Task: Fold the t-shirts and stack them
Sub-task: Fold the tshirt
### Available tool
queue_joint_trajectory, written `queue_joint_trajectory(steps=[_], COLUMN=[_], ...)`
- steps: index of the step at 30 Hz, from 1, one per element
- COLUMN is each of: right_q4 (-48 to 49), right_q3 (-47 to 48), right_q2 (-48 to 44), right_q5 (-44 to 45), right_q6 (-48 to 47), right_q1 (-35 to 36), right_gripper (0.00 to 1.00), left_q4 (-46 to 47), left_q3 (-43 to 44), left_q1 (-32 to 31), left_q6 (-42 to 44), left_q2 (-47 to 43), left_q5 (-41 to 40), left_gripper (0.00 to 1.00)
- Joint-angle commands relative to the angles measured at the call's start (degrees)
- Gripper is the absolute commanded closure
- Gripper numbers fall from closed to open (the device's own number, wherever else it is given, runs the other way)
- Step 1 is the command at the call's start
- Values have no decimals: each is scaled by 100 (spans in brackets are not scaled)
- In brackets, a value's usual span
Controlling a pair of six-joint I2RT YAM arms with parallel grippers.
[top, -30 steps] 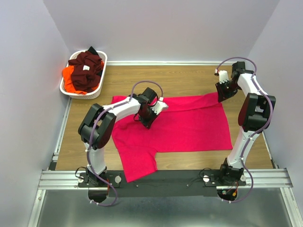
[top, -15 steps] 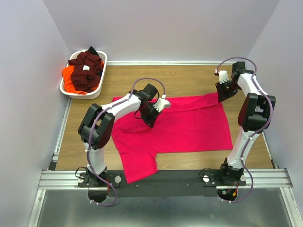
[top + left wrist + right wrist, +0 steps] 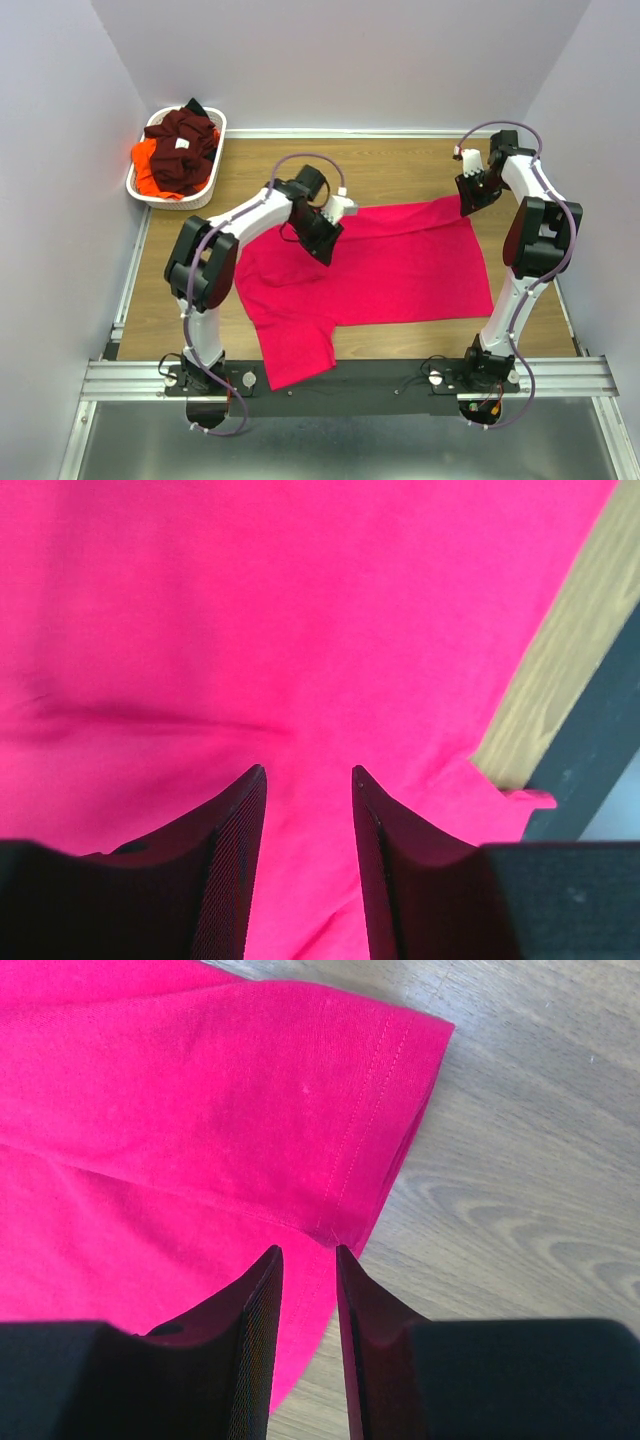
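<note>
A bright pinkish-red t-shirt (image 3: 400, 270) lies spread on the wooden table (image 3: 380, 165), one sleeve pointing to the near edge. My left gripper (image 3: 328, 240) is over its upper left part. In the left wrist view the cloth (image 3: 300, 600) fills the gap of the gripper (image 3: 308, 775), with a crease running to the fingertips. My right gripper (image 3: 468, 200) is at the shirt's far right corner. In the right wrist view it (image 3: 309, 1250) is slightly open over the stitched hem (image 3: 350, 1160), holding nothing. Dark maroon tees (image 3: 185, 145) and an orange one (image 3: 147, 170) lie piled at the far left.
The white oval basket (image 3: 170, 200) holding those tees stands at the table's far left corner. Bare wood (image 3: 520, 1160) lies right of the hem. A black rail (image 3: 350, 375) runs along the near edge and shows in the left wrist view (image 3: 600, 740). Walls close in three sides.
My left gripper has moved a little back and right, and the shirt's far left corner has drawn in with it. The right arm has not moved.
</note>
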Motion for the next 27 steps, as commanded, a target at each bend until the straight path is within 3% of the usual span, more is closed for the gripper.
queue_joint_trajectory(steps=[1,8,17,27], right_q4=[-110,-172,-172,-5], right_q3=[236,649,791,510], right_q2=[125,433,1021,1347], right_q5=[-64,-187,129,1287], right_q6=[86,341,421,262], right_q1=[-17,97,264,264], right_gripper=[64,64,57,48], left_q4=[211,800,1213,1143], left_q3=[310,354,495,249], left_q1=[742,2323,2827,3195], left_q6=[-113,-114,-220,-387], left_q2=[-584,-603,83,803], left_q5=[178,-420,-1097,-1826], left_gripper=[51,51,53,55])
